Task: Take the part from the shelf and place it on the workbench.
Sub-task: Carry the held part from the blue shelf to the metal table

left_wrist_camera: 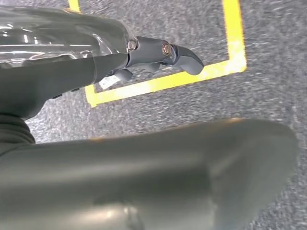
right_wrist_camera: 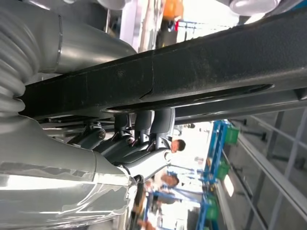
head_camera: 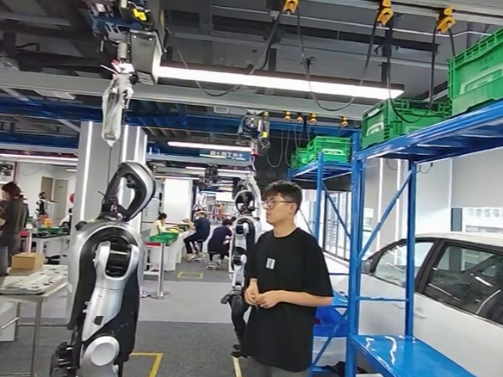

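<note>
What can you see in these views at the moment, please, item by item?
shelf: one, blue, right
crates: several, green, on the upper shelves
car: one, white, behind the shelf
person: one, black T-shirt, centre, beside the shelf
other robots: two, silver and black, one at left, one behind the person
table: one, pale, far left
box: one, cardboard, on the table
floor lines: yellow, on grey floor
bar: one, black, long, against the right hand's fingers; grip unclear
left hand: hangs over the floor, holds nothing
right hand: fingers up against the bar
</note>
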`<state>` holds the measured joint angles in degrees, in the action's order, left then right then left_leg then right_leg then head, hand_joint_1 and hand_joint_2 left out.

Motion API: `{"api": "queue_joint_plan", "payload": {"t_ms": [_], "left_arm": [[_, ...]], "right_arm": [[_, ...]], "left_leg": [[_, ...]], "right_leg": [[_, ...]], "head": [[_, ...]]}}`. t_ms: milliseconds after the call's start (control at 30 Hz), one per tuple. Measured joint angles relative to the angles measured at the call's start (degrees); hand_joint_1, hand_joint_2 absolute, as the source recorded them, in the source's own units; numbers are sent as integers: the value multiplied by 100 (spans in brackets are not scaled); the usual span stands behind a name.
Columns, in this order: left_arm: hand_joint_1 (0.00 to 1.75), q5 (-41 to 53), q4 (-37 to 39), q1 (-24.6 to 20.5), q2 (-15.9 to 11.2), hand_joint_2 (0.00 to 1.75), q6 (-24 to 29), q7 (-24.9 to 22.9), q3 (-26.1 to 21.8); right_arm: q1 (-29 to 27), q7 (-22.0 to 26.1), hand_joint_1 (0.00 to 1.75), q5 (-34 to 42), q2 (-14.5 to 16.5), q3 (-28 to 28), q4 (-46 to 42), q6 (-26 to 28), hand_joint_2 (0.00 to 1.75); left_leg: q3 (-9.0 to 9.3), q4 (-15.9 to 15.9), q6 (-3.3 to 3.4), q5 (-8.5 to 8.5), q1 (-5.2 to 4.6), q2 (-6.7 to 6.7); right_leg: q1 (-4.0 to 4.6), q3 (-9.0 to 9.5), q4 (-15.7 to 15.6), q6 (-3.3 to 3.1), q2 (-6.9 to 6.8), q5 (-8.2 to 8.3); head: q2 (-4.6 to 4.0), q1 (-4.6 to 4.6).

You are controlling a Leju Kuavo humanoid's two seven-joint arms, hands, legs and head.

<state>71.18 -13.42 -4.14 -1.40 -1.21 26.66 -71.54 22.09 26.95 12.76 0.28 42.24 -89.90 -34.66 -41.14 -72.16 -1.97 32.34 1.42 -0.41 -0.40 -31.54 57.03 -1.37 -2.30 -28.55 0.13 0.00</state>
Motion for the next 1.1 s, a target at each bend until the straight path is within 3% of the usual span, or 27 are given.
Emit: {"api": "queue_joint_plan", "payload": {"t_ms": [67,133,167,233,300,333,400,433,467,500,567,633,700,767,833,900,967,1000,1033,1100], "left_arm": [[0,14,0,4,-4,175,-2,4,0],[0,17,0,-21,-7,175,-8,18,0],[0,19,0,-31,-6,175,-11,26,0],[0,21,0,-25,-6,175,-16,39,0],[0,19,0,-5,-6,175,-16,42,0],[0,17,0,-8,-7,175,-16,41,0],[0,12,0,-32,-5,175,-16,39,0],[0,7,0,-41,-5,175,-16,34,0],[0,-3,0,-45,-4,175,-16,23,0],[0,-13,0,-43,-4,175,-16,11,0],[0,-28,0,-41,2,175,-19,-8,0],[0,-33,0,-49,27,175,-28,-21,-2],[0,-37,0,-48,44,175,-33,-40,-8],[0,-40,0,-21,44,175,-28,-50,-27],[0,-41,0,-9,45,175,-21,-54,-46],[0,-42,0,-30,42,175,-16,-56,-54],[0,-48,0,-41,40,175,-16,-50,-61],[0,-52,0,-35,40,175,-17,-45,-66],[0,-61,0,-28,38,175,-17,-39,-70],[0,-78,0,-29,32,175,-16,-25,-79]], "right_arm": [[-12,0,175,-3,1,1,0,-1,175],[-10,0,175,-5,2,3,-1,-1,175],[-9,0,175,-8,2,5,-1,-1,175],[-6,0,175,-11,3,12,0,-3,175],[3,1,175,-5,3,15,-1,-11,175],[8,1,175,3,2,15,0,-22,175],[12,2,175,26,-3,15,11,-51,175],[11,2,175,34,-7,16,22,-66,175],[10,2,175,40,-10,17,33,-78,175],[12,2,175,45,-12,17,41,-88,175],[29,3,175,58,-13,19,45,-110,175],[50,6,175,73,-14,16,40,-126,175],[58,9,175,82,-17,11,34,-145,175],[61,10,175,85,-15,8,31,-167,175],[64,13,175,89,-6,7,27,-184,175],[57,13,175,91,-5,6,25,-197,175],[45,11,175,82,-9,6,25,-205,175],[39,11,175,71,-9,7,21,-205,175],[34,10,175,55,-7,8,10,-201,175],[24,9,175,18,0,13,-34,-183,175]], "left_leg": [[370,694,-35,-348,22,150],[644,1241,12,-515,-9,302],[676,1327,56,-510,-33,326],[659,1337,157,-514,-54,246],[648,1346,233,-533,-48,162],[644,1351,266,-544,-43,119],[632,1349,307,-552,-58,19],[631,1348,318,-555,-72,-40],[632,1346,324,-557,-88,-102],[637,1345,328,-559,-102,-165],[650,1345,329,-560,-120,-294],[637,1337,316,-568,-128,-408],[598,1336,277,-593,-110,-499],[564,1316,224,-588,-110,-531],[443,1050,166,-400,-123,-355],[132,377,101,-44,-93,-125],[-116,-161,42,126,-44,-42],[-95,-136,18,53,-18,-19],[31,97,-3,-104,6,15],[432,864,-27,-434,8,215]], "right_leg": [[-8,21,17,50,-93,-32],[10,33,50,125,-173,-70],[22,38,57,160,-214,-82],[18,52,57,217,-285,-101],[-9,6,209,260,-154,-255],[-18,-95,452,273,-32,-421],[-19,-439,1228,265,150,-800],[-15,-601,1567,255,180,-905],[-9,-685,1725,239,193,-899],[2,-667,1654,212,208,-779],[35,-387,968,123,324,-338],[51,-125,343,41,522,-51],[63,-55,166,21,577,-32],[45,-28,88,17,473,-27],[8,4,21,-3,356,-4],[1,18,8,-15,225,1],[1,19,10,-10,92,-5],[-1,21,13,0,35,-11],[-5,28,20,15,-16,-22],[6,40,49,74,-107,-61]], "head": [[0,0],[0,-1],[0,-1],[0,0],[0,-1],[0,-1],[0,-2],[0,-1],[0,-2],[0,-2],[0,-1],[0,1],[0,2],[0,2],[0,3],[0,4],[0,4],[0,4],[0,4],[0,5]]}}
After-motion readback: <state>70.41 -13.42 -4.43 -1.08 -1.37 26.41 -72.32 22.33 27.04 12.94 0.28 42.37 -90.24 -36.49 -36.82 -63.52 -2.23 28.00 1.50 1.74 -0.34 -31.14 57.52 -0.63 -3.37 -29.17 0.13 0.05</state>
